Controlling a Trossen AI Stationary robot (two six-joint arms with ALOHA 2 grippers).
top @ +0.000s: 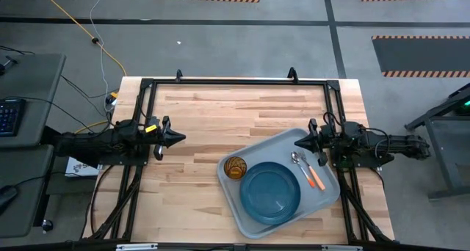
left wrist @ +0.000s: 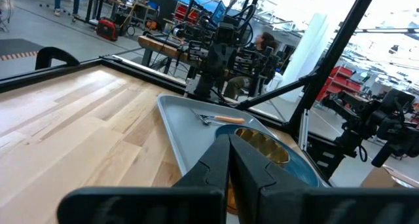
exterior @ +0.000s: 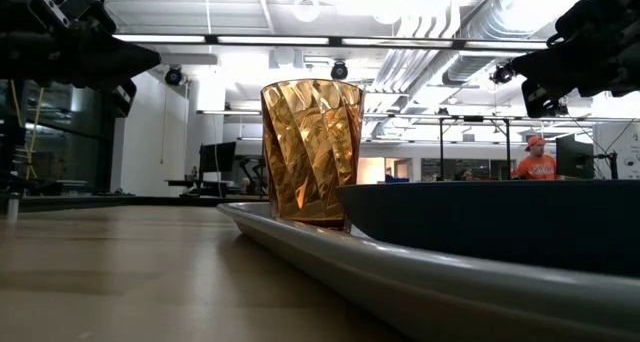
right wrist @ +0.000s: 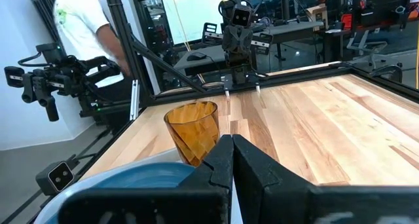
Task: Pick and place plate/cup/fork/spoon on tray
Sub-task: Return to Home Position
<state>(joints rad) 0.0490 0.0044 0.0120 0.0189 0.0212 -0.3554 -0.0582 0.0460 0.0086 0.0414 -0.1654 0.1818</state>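
Tray [exterior: 330, 257]: carries plate [top: 270, 191], cup [top: 235, 166], fork [top: 316, 176] and spoon [top: 297, 160].
Left gripper [top: 178, 138]: clenched, empty, at the table's left.
Right gripper [top: 298, 142]: clenched, empty, above the tray's edge.
Remaining: seemingly only homing.

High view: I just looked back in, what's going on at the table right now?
Nothing is being handled. The plate, cup, spoon and fork all sit on the tray, on the right side of the table. The left gripper hovers shut and empty over bare wood at the left. The right gripper, also shut and empty, hovers over the tray's edge near the spoon. Both arms look parked.
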